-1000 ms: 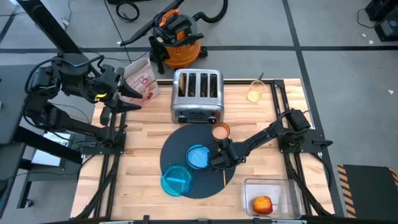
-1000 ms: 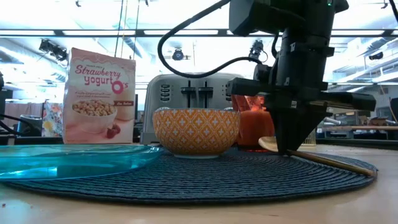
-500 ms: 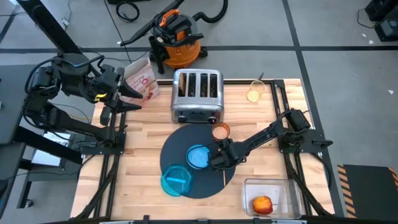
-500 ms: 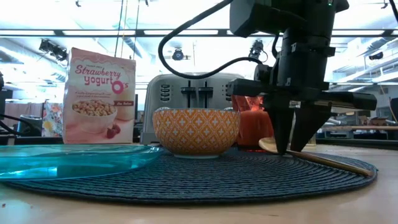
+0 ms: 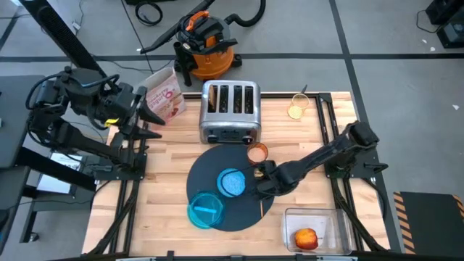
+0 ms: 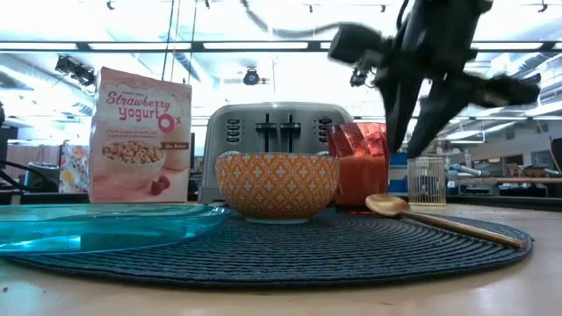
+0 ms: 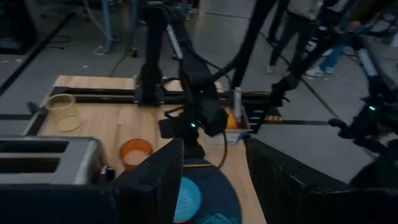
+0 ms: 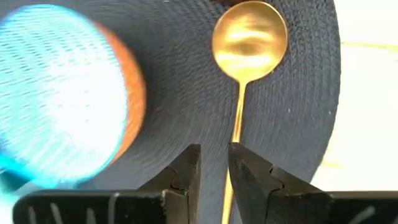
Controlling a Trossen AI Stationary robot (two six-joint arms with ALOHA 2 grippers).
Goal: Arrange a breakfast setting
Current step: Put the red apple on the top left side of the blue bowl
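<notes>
The spoon lies flat on the right side of the round mat, beside the bowl, where a diner's hand would find it. Its long handle runs toward the table's near edge, bowl end toward the cup. The right gripper hovers just above, fingers slightly parted, empty; the left gripper waits off the table's left edge, half open, holding nothing.

Mat on table: plate front-left, bowl centre, spoon right, cup behind. Toaster behind mat; apple apparently in a container, front-right.
</notes>
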